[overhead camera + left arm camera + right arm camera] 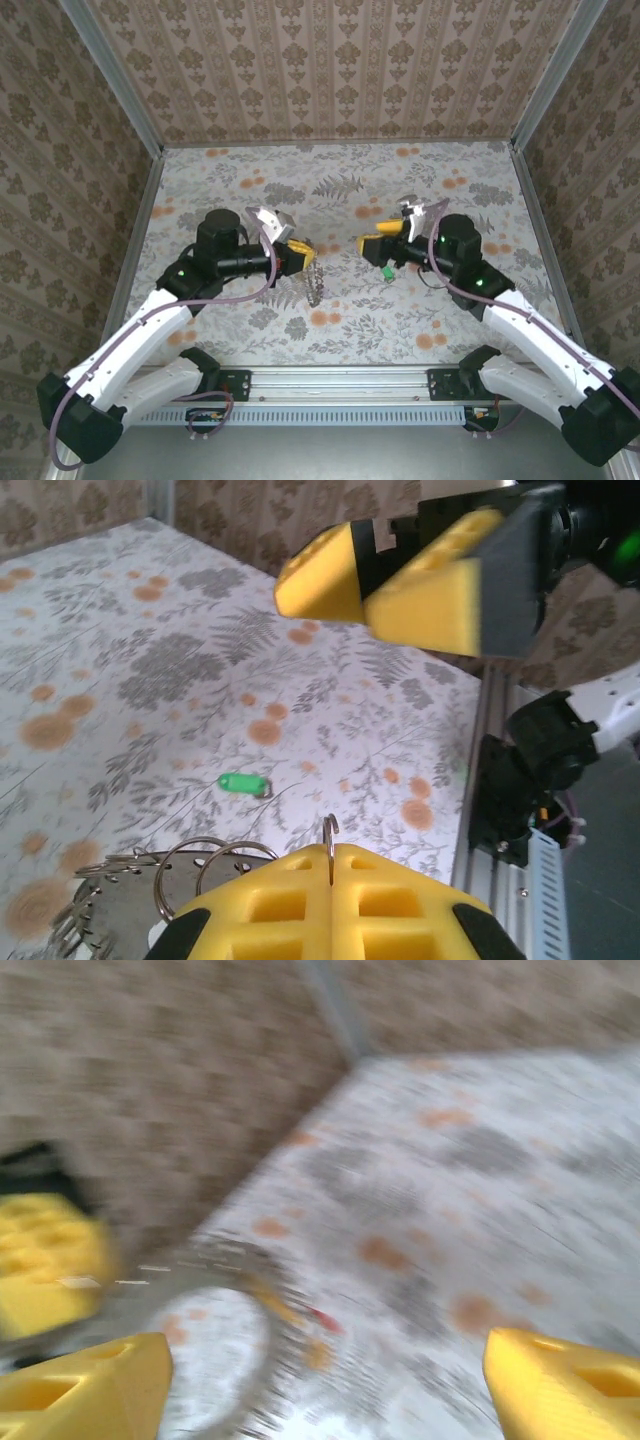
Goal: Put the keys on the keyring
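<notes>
My left gripper [302, 256] is shut on a thin wire loop [331, 832] of the keyring [315, 285], which hangs below the fingers. In the left wrist view its grey hoop [110, 905] with small split rings sits at the lower left. A green-tagged key [240, 782] lies alone on the table, under my right gripper [385, 240] in the top view [387, 272]. The right gripper [325, 1380] is open and empty, facing the left one. Its blurred view shows the hoop [235, 1345] with a red tag [325, 1320] and a yellow-orange tag [270, 1300].
The floral table [340, 190] is walled by patterned panels at the back and sides. An aluminium rail [330, 380] with both arm bases runs along the near edge. Orange flower prints dot the cloth.
</notes>
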Tool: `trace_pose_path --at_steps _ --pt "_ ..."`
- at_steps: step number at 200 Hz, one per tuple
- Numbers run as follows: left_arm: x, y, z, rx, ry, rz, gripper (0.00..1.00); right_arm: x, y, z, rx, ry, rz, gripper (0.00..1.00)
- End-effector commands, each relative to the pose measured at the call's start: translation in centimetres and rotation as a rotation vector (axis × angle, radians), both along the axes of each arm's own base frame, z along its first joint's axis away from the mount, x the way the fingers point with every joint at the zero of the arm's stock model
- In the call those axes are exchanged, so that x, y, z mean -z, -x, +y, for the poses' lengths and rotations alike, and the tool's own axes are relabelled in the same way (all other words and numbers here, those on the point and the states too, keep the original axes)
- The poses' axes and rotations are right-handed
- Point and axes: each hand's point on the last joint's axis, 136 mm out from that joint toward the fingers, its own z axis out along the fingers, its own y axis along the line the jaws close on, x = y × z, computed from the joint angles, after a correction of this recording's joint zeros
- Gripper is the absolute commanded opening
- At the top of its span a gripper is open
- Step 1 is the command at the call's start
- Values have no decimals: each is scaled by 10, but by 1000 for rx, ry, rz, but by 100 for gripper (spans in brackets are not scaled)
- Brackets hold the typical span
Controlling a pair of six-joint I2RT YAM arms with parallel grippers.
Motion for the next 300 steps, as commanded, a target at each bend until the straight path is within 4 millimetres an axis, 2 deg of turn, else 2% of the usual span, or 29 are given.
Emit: trace_pose_path --at_steps 1,13,31,63,86,131,168,214,273,300 --pt "17 -13 5 -97 15 35 0 84 -3 -48 212 293 312 77" --pt "26 -16 3 -103 21 58 0 100 -10 -52 242 344 367 73" --pt "28 -18 1 -104 31 72 0 123 -16 -53 269 386 433 69" --pt "27 -17 4 -107 61 76 0 173 -12 -57 298 466 557 64" --pt "26 -20 7 -119 85 88 0 196 -8 -54 313 576 586 59" --pt "22 -18 7 -93 126 96 0 213 1 -61 358 754 586 44" --pt "18 -17 8 -90 148 85 0 213 -3 -65 388 811 556 40" --pt "12 -13 9 -83 163 74 0 209 -14 -49 358 904 512 37" --pt "6 -11 10 -78 179 61 0 220 0 -60 372 966 544 32" --pt "2 -9 10 -71 190 55 0 230 3 -59 355 972 570 28"
